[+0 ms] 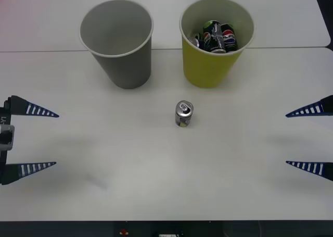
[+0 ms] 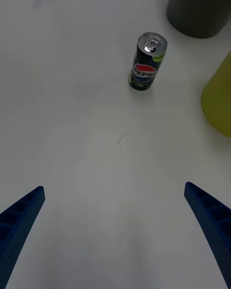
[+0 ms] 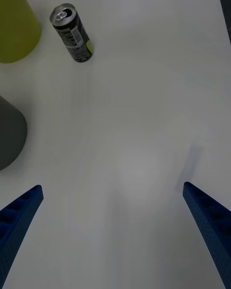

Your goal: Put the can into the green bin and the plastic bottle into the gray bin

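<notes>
- Left gripper is sitting at the table's 9 o'clock edge in the front view, fingers spread wide, gripping nothing.
- Gray bin is standing upright at about 11 o'clock from table centre, looking empty inside.
- Pepsi can is standing upright on the white table near centre, pull tab up, long axis vertical. It is sitting just in front of the green bin, apart from it.
- Green bin is standing at about 1 o'clock, already holding several similar dark cans.
- Right gripper is waiting at the 3 o'clock edge, fingers released and wide, holding nothing.
- Key relation: the can is lying slightly right of the midline, so the right gripper looks a bit nearer; a sideways approach across the vertical axis looks workable.
- No plastic bottle is sitting on the table.
</notes>
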Tool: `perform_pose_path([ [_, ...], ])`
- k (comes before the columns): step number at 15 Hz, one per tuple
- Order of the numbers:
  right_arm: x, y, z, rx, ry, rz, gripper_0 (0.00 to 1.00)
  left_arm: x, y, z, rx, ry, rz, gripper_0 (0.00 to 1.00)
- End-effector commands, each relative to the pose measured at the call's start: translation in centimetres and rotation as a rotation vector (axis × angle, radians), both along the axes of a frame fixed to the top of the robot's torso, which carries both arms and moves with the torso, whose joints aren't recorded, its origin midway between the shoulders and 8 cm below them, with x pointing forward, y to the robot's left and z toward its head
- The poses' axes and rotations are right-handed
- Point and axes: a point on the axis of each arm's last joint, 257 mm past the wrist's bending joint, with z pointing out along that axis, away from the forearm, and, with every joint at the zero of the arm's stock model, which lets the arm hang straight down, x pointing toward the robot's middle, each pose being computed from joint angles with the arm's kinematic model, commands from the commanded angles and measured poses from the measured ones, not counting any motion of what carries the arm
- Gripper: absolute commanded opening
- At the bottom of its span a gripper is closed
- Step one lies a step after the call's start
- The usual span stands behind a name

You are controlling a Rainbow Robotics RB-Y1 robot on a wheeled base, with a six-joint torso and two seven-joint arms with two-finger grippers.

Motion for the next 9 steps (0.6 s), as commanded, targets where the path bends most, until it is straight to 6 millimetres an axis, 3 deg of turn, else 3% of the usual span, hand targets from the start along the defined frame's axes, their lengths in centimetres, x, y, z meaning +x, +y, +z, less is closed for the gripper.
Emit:
perform_pose_path([
  [1, 0.0, 0.0, 0.0, 0.000, 0.000, 0.000, 1.00, 0.0, 0.0, 0.0, 0.000, 0.000, 0.000, 1.00],
  [2, -0.4, 0.2, -0.9, 0.023, 0.021, -0.011, 1.00, 0.0, 0.0, 0.0, 0.000, 0.000, 0.000, 1.00],
  [9, -0.1, -0.1, -1.1, 0.044, 0.014, -0.026, 1.00, 0.0, 0.0, 0.0, 0.000, 0.000, 0.000, 1.00],
])
